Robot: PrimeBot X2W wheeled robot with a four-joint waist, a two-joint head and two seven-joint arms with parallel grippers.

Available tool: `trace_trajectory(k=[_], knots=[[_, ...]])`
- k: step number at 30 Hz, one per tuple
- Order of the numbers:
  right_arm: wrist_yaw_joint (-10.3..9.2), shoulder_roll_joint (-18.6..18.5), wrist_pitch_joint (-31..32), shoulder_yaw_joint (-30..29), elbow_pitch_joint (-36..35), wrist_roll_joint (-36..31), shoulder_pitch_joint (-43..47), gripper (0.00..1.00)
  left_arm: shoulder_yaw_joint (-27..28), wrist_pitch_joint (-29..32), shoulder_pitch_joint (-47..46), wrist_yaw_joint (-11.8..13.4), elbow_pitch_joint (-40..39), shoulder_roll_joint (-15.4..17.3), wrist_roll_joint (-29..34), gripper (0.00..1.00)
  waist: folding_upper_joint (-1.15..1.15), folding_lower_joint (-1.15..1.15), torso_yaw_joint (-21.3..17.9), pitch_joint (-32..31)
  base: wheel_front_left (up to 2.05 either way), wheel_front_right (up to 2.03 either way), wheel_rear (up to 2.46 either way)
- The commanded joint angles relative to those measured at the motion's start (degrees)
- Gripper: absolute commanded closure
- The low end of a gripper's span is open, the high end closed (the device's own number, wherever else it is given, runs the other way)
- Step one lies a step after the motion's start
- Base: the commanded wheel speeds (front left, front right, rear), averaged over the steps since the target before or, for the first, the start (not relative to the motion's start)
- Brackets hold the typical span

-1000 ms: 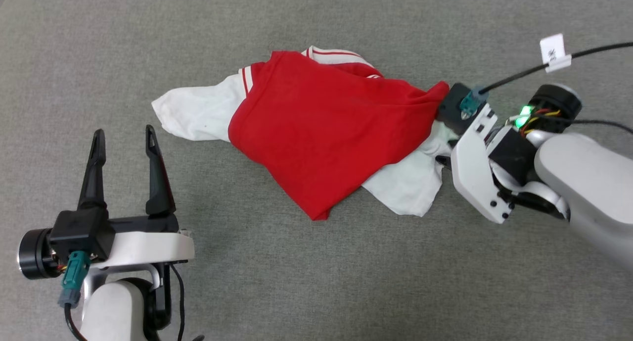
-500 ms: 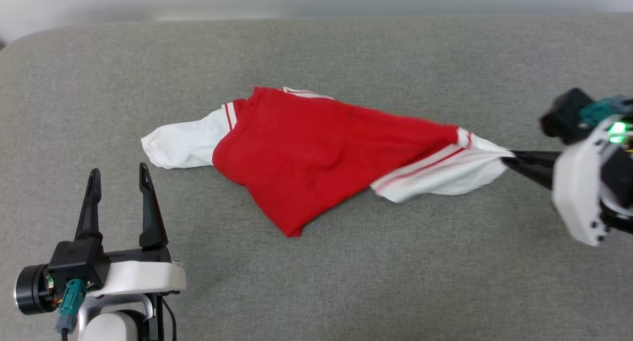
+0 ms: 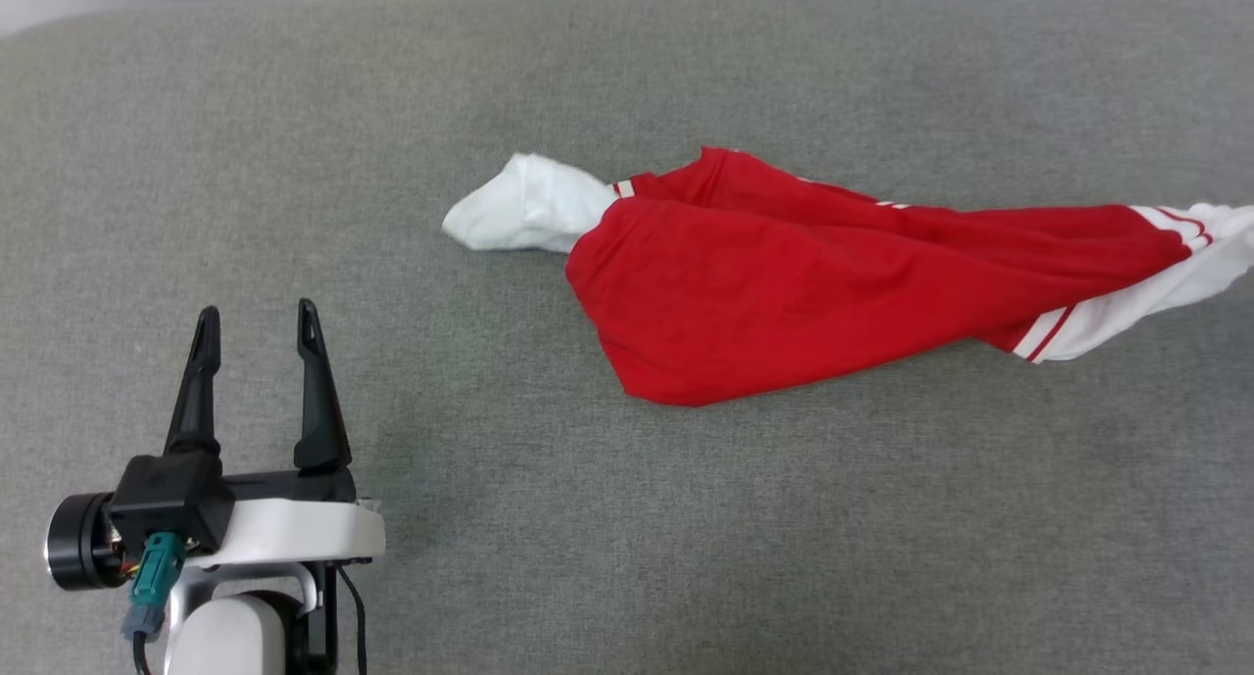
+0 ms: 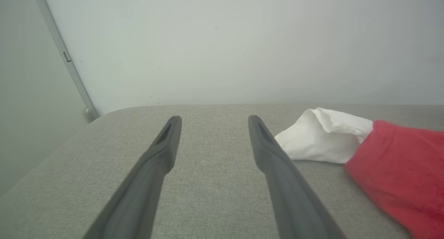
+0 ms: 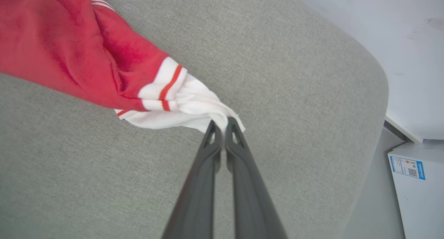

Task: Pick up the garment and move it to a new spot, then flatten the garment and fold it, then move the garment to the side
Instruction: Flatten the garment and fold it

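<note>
Your right gripper (image 5: 223, 125) has its jaws pinched shut on a white sleeve end of the bright red, white-sleeved jersey T-shirt (image 3: 784, 303). The shirt trails away from those jaws, crumpled on the grey fabric surface (image 3: 686, 538). Your left gripper (image 3: 257, 327) hovers with jaws wide, the shirt off to their right. I judge you're mid-move; flattening, folding and setting aside are left.

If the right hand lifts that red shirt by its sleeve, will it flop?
Probably floppy: the garment stretches in long folds from the right hand pinching its white sleeve. Likely light, since that small pinch holds; its far end should drag.
</note>
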Motion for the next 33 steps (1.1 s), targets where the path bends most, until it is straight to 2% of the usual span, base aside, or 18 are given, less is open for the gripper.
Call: trace_trajectory(k=[1, 7, 12, 17, 18, 23, 27, 33], knots=[[-0.04, 2.2, 0.4, -0.9, 2.5, -1.8, -0.9, 1.0, -0.2, -0.1, -1.1, -0.3, 0.0, -0.1, 0.2, 0.0, 0.0, 0.0, 0.8, 1.6, 0.0, 0.0, 0.0], [-0.04, 9.2, 1.5, -1.1, 12.5, -8.6, 1.6, 1.0, -1.1, -0.1, -2.8, -0.4, 0.7, -0.4, 0.2, 0.0, 0.0, 0.0, 2.0, 3.3, 0.0, 0.0, 0.0], [0.06, 13.8, 2.3, 0.9, 17.0, -8.8, 7.7, 1.0, -1.0, -0.1, -2.9, -0.3, 1.3, -0.5, 0.2, 0.0, 0.0, 0.0, 2.0, 2.9, 0.0, 0.0, 0.0], [0.06, 16.3, -4.4, -1.7, 18.6, -7.5, 10.6, 1.0, -0.5, -0.1, -2.0, -0.2, 1.8, -0.5, 0.4, 0.0, 0.0, 0.0, 1.1, 1.1, 0.0, 0.0, 0.0], [-0.06, 15.8, -10.9, -4.5, 17.6, -8.9, 10.5, 0.0, 0.0, -0.1, -1.3, -0.4, 2.0, -0.6, 0.5, 0.0, 0.0, 0.0, 0.4, -0.8, 0.0, 0.0, 0.0], [-0.05, 15.4, -20.5, -9.6, 14.4, -10.7, 14.1, 0.0, 0.9, -0.1, -0.1, -0.9, 1.9, -0.1, 1.2, 0.0, 0.0, 0.0, -0.7, -5.1, 0.0, 0.0, 0.0], [-0.04, 15.8, -26.9, -15.9, 11.2, -13.1, 18.5, 0.0, 1.2, -0.1, -0.3, -1.7, 1.6, 1.1, 1.9, 0.0, 0.0, 0.0, -1.5, -7.8, 0.0, 0.0, 0.0], [-0.05, 21.0, -35.6, -29.7, 6.4, -20.8, 27.1, 0.0, 0.5, -0.1, -6.0, -4.7, 2.6, 4.6, 2.0, 0.0, 0.0, 0.0, -2.3, -9.1, 0.0, 0.0, 0.0]])
